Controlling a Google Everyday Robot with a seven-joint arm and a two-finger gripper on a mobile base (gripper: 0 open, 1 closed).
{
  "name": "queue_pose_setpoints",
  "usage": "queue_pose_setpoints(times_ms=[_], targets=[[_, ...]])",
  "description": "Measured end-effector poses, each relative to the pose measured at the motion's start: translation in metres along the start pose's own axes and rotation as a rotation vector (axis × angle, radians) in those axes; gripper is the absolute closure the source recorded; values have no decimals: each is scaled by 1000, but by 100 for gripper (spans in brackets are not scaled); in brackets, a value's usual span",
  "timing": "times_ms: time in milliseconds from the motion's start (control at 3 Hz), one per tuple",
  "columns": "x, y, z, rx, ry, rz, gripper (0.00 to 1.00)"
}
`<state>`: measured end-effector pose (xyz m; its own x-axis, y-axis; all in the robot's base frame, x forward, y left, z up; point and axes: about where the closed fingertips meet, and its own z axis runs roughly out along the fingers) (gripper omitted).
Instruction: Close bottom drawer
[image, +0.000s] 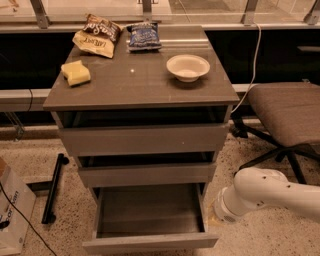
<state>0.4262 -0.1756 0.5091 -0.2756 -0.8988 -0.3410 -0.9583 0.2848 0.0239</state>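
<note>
Cabinet of grey-brown laminate (140, 85) stands with its shallow, grey, handleless bottom drawer (150, 212) pulled well out, its bare inside showing. A white robot arm (270, 192) reaches in low from the right. Its gripper (216, 216) sits just beside the drawer's right wall; I cannot tell whether it is spread or closed.

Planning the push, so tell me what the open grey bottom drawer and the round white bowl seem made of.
Grey flat-fronted bottom drawer: likely matte laminated board, even colour, thin straight walls; painted metal possible. Round white bowl: perhaps paper or foam, dull, thin rim; ceramic not excluded. The gripper is low beside the drawer's right wall.
</note>
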Motion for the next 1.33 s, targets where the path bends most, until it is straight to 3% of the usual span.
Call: queue_pose_setpoints(times_ms=[667,1000,1333], targets=[[54,-4,89,-117,-70,156,100],[55,-1,92,-124,-70,157,100],[62,-4,137,-135,-82,185,100]])
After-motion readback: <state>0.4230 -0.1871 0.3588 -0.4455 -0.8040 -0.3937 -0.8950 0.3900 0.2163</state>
